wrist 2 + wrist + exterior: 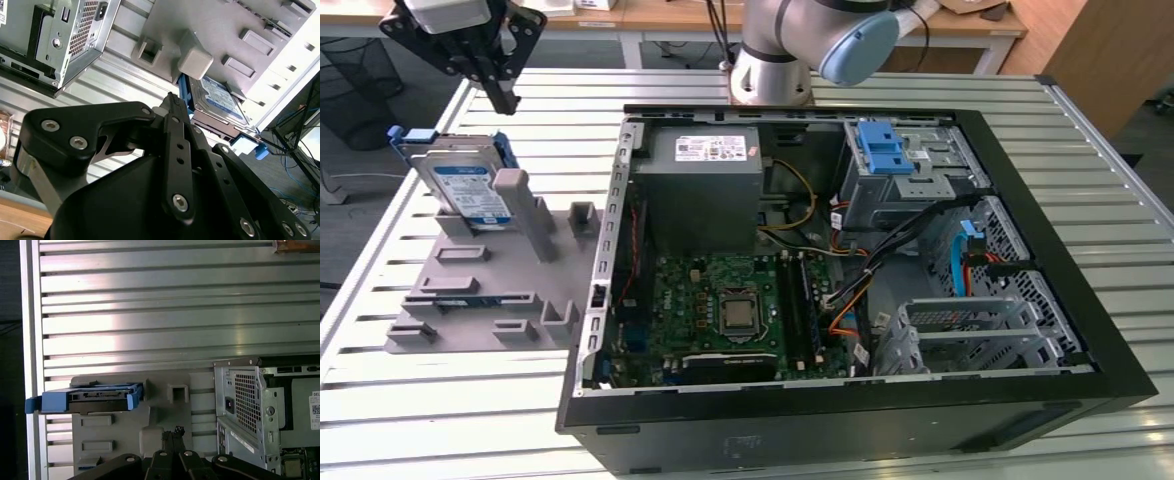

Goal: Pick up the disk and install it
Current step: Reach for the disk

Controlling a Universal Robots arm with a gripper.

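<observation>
Fingers (500, 92) together, empty | disk (464, 185) (silver slab, blue frame) upright in grey slotted stand (470, 292)

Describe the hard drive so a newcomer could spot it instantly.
Left of the open computer case in the exterior view lies a grey fixture plate. At its far end the disk stands on edge: silver, white-and-blue label, blue frame, among plain grey blocks.
</observation>
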